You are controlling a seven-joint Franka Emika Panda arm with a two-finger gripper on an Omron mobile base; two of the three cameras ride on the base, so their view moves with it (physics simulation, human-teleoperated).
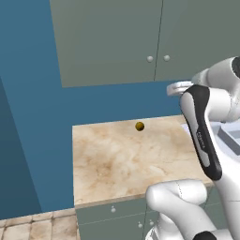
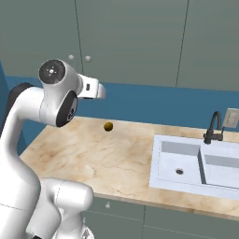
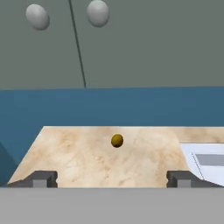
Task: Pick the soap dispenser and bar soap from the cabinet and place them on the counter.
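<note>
Marble counter (image 1: 117,164) carries a small yellow ball (image 1: 139,126); cabinet (image 1: 112,42) doors closed above; gripper (image 3: 112,178) spread wide, empty.

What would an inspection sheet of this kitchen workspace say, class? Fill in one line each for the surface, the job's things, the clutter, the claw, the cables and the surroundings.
Surface: the counter is beige marble pattern, with a pale sink set into it.
Job's things: the cabinet has both doors shut, with two round knobs side by side; soap dispenser and bar soap nothing seen.
Clutter: one small dark-yellow ball on the counter near the back wall.
Claw: the claw is open, empty, raised above the counter and facing the wall.
Cables: nothing seen.
Surroundings: blue wall, black tap, wall socket, lower drawers.
</note>
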